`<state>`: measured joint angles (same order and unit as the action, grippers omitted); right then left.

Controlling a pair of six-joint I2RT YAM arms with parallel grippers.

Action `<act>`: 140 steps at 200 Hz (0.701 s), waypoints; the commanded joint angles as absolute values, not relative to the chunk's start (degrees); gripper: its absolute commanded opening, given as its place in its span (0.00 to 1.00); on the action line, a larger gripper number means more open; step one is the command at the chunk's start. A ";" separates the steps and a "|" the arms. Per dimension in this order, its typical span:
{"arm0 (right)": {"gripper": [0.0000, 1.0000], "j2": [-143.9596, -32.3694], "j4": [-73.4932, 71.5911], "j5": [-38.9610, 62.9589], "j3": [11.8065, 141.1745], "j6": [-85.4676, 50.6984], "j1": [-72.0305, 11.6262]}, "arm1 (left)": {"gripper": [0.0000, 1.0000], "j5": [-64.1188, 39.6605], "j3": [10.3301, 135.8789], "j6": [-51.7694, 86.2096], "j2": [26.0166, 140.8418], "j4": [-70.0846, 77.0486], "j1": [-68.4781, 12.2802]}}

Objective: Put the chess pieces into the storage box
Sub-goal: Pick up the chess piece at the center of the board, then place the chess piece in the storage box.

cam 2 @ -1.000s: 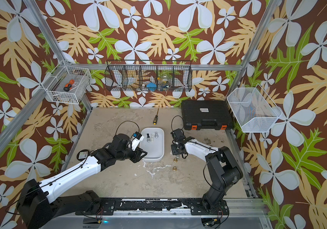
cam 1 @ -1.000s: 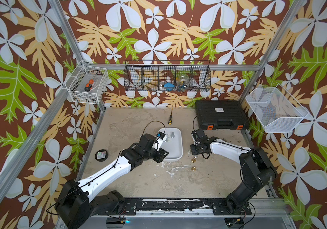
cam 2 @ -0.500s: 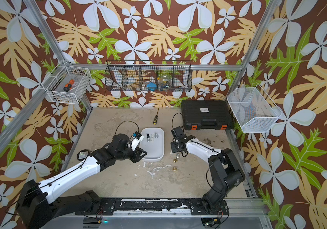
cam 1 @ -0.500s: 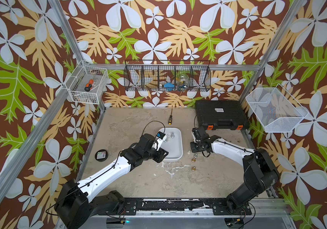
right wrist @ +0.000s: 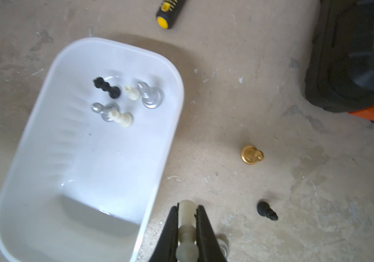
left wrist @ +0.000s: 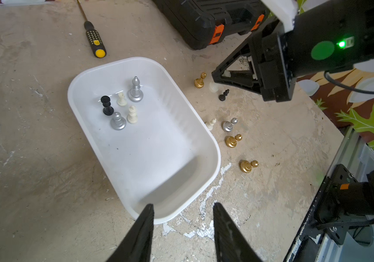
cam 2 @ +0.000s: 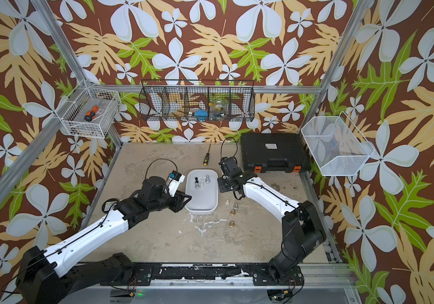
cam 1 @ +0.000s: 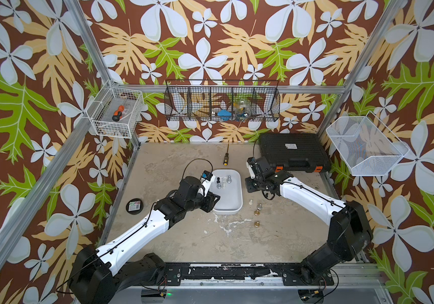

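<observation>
The white storage box (cam 1: 227,201) (cam 2: 201,201) lies mid-table. Several chess pieces stand in its far end: a black one (left wrist: 107,105), two silver (left wrist: 135,89) and two cream (left wrist: 132,114). Right of the box, loose on the floor, are gold pieces (left wrist: 233,140) (cam 1: 256,224), a silver one (left wrist: 229,124), a small cream one (left wrist: 211,123) and a black one (right wrist: 266,211). My right gripper (right wrist: 187,206) (cam 1: 250,184) is just right of the box, shut on a cream chess piece (right wrist: 187,249). My left gripper (left wrist: 183,204) (cam 1: 214,201) is open and empty at the box's near left corner.
A yellow-tipped screwdriver (cam 1: 225,158) lies behind the box. A black case with orange latches (cam 1: 293,151) fills the back right corner. A round black disc (cam 1: 134,205) sits inside the left rail. Wire baskets (cam 1: 117,111) hang on the walls.
My right gripper's jaws have closed on the cream piece and it has shifted slightly toward the back. The left arm has moved slightly up and to the left.
</observation>
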<state>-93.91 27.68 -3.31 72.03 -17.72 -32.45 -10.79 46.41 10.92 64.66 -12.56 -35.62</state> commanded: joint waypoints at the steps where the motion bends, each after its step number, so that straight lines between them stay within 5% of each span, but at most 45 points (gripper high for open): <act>1: 0.09 -97.27 29.44 -2.65 75.98 -16.71 -34.44 | 0.45 -11.34 46.41 11.71 64.13 -10.30 -35.24; 140: 0.09 -118.96 29.44 -5.19 91.61 -14.50 -37.79 | 0.46 -10.94 45.88 11.73 64.29 -10.99 -35.16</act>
